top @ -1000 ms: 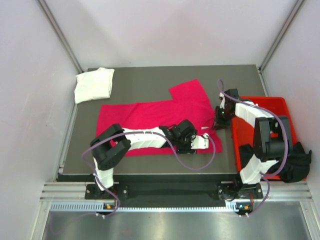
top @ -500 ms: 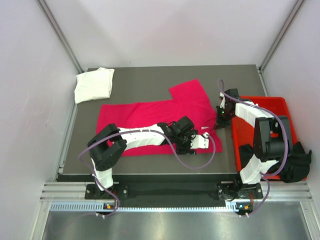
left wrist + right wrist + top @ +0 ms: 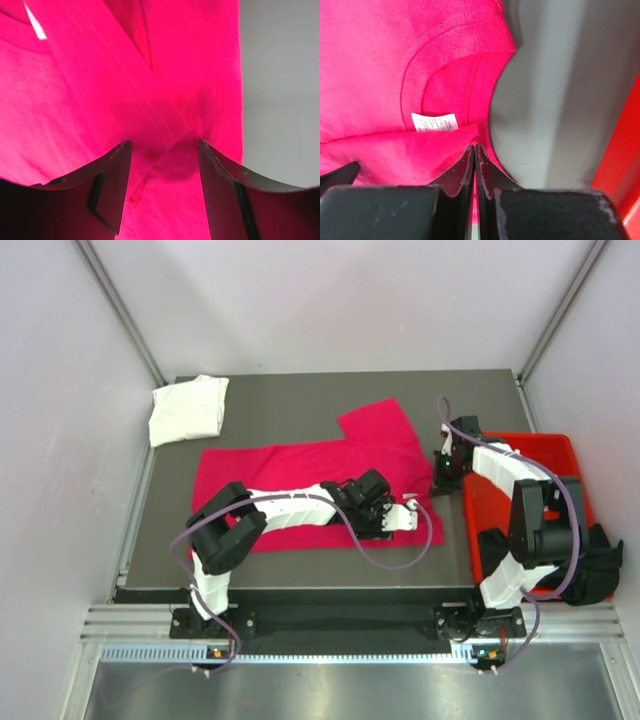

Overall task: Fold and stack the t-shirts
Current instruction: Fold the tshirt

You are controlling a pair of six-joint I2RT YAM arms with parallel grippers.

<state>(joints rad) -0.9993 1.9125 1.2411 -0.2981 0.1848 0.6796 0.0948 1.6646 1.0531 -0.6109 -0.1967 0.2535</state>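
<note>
Left arm first: its wrist has crept a little toward the far side and its elbow has swung in, while the right arm has hardly shifted. The left gripper (image 3: 162,149) is low over the pink t-shirt (image 3: 300,465) with its jaws apart, straddling a doubled band of hem that crosses between them; nothing is clamped yet. The right gripper (image 3: 474,148) has its fingers pressed together at the shirt's edge just beside the neckline (image 3: 427,47) and its white label (image 3: 434,121). A sliver of pink shows between the fingers, so it appears to have the cloth pinched.

The pink t-shirt lies mostly flat across the middle of the surface (image 3: 300,395), one sleeve pointing toward the far side. I judge its folding as barely begun. The white t-shirt (image 3: 188,410) sits as a folded bundle at the far left corner, so that one looks done and marks where the stack would grow. The black t-shirt (image 3: 592,565) hangs over the near right corner of the red bin (image 3: 545,443), not yet started. So roughly one of three is finished.

For room: bare surface is open along the far side and at the far right. The right gripper works close to the bin's left wall, so a fold drawn leftward has far more freedom than anything rightward. The shirt's near hem lies close to the surface's near edge, and the left arm's cable loops over it.
</note>
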